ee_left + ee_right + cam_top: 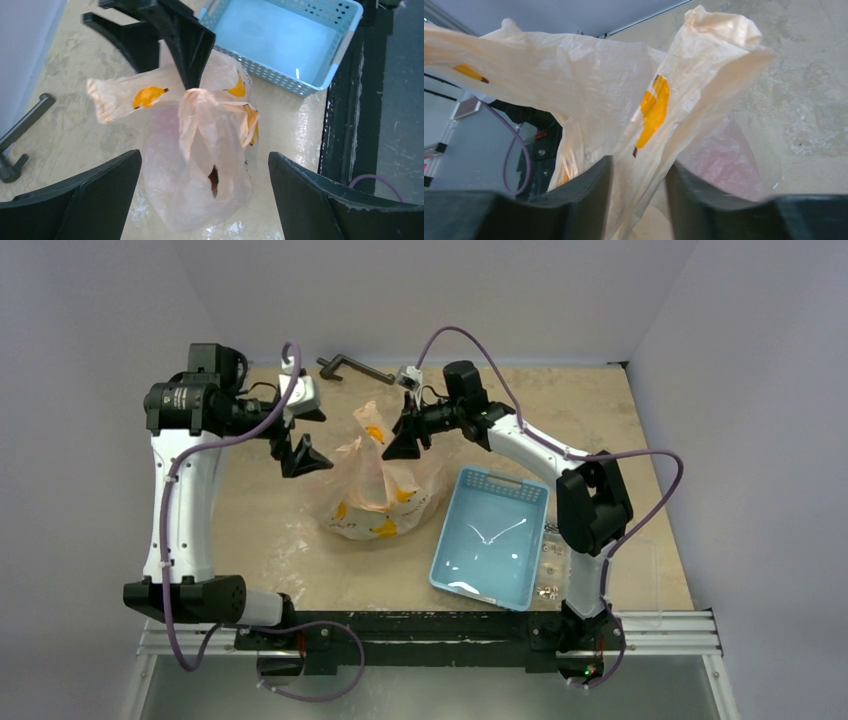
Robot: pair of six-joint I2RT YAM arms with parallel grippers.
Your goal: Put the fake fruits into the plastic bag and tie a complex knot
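The plastic bag (378,495) sits crumpled mid-table, pale orange with darker orange marks, its handles standing up. Through a gap in the bag (200,165) shows a dark red piece of the fake fruits (214,181); the rest is hidden inside. My left gripper (298,452) hovers at the bag's left side, open wide, with the bag top below its jaws in the left wrist view (205,155) and nothing gripped. My right gripper (405,440) is at the bag's upper right. Its jaws (639,165) stand apart with a bag handle (649,115) running loosely between them.
A light-blue perforated basket (505,481) stands right of the bag; nothing shows inside it. It also appears in the left wrist view (280,77). A dark metal handle tool (350,367) lies at the back edge. Small bits of hardware (548,562) lie right of the basket.
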